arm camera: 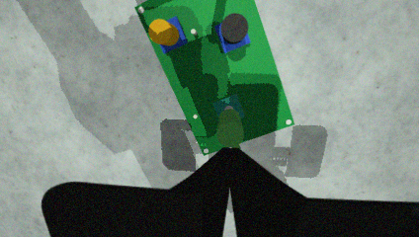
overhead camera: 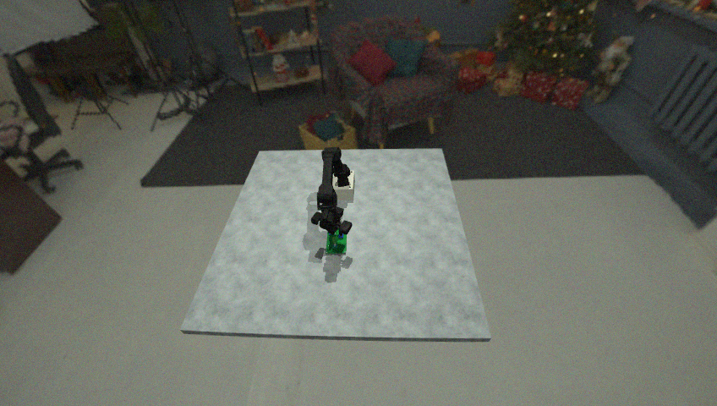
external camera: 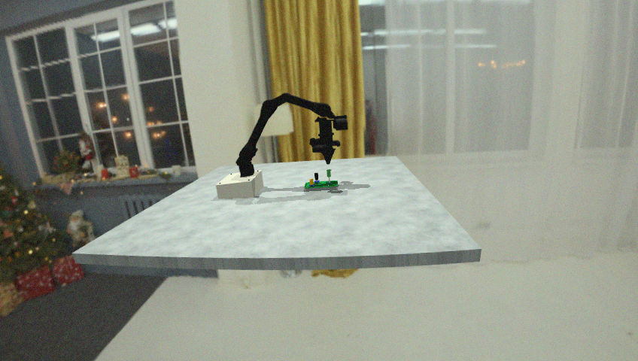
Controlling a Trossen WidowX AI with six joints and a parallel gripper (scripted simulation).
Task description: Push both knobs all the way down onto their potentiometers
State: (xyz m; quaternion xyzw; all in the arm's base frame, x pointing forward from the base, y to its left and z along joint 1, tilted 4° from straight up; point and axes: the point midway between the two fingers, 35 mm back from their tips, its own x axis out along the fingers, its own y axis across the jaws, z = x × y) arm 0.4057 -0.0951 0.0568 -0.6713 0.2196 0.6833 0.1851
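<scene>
Hovering clenched and empty, gripper (arm camera: 230, 157) seems directly above the green knob (arm camera: 229, 129).

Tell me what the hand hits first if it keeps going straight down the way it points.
Most likely the green knob. The shut hand hangs apart from it, tip down, right above it, and the wrist view shows the knob just past the fingertips. Exact alignment is hard to judge; the board lies beneath.

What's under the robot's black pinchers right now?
The green knob stands right below the shut gripper, with a gap showing between them from the side. It rises from the circuit board. The knob hides most of its own potentiometer.
</scene>
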